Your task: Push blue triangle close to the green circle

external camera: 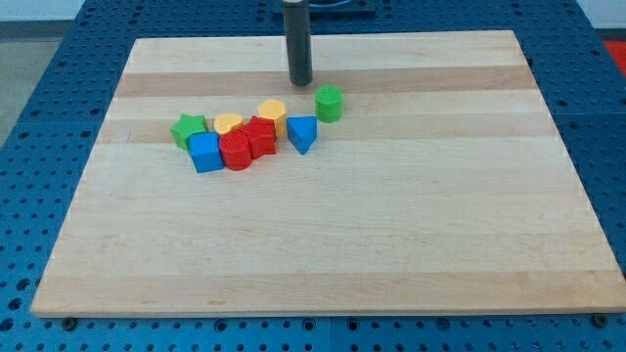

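Pale wooden board (323, 244) on blue perforated table (59, 88) (even light).

board (391, 235): pale smooth wood | blocks: matt | rod (298, 44): dark, slight sheen

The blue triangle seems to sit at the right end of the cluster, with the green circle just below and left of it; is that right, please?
Not quite: in the camera view the green circle lies above and right of the blue triangle, not below and left. The triangle does sit at the cluster's right end.

dark rod upright, entering from the view's top, my tip (300, 82) down
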